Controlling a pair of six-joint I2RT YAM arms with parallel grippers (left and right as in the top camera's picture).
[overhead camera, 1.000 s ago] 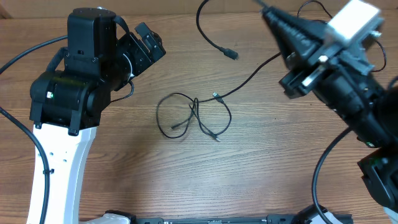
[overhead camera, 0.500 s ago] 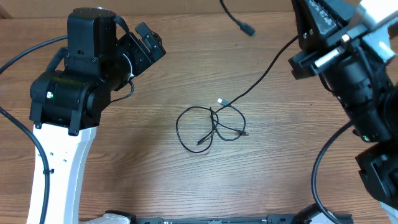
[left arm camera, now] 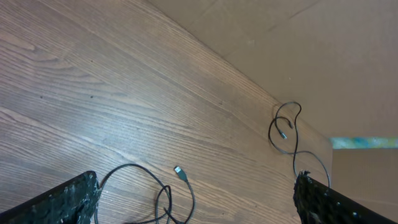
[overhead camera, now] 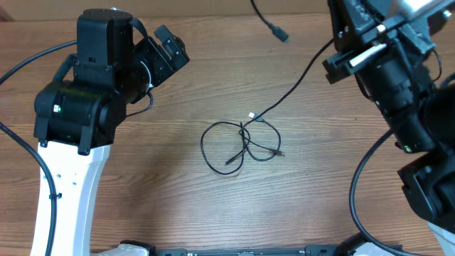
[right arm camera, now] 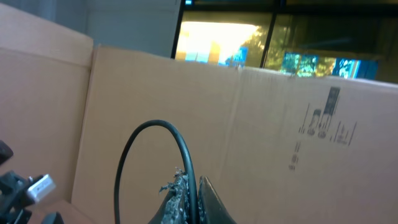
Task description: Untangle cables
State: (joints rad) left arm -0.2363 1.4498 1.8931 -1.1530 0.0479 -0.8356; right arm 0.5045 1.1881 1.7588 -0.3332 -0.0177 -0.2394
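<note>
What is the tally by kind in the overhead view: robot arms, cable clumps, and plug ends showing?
robot arms: 2 (left arm, right arm)
cable clump: 1
plug ends showing: 4
total: 7

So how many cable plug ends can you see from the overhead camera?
4. A dark plug near the top edge, a pale tip just above the clump, a right-side plug on the clump, and a lower-left plug on it. More may hide under the right arm.
</note>
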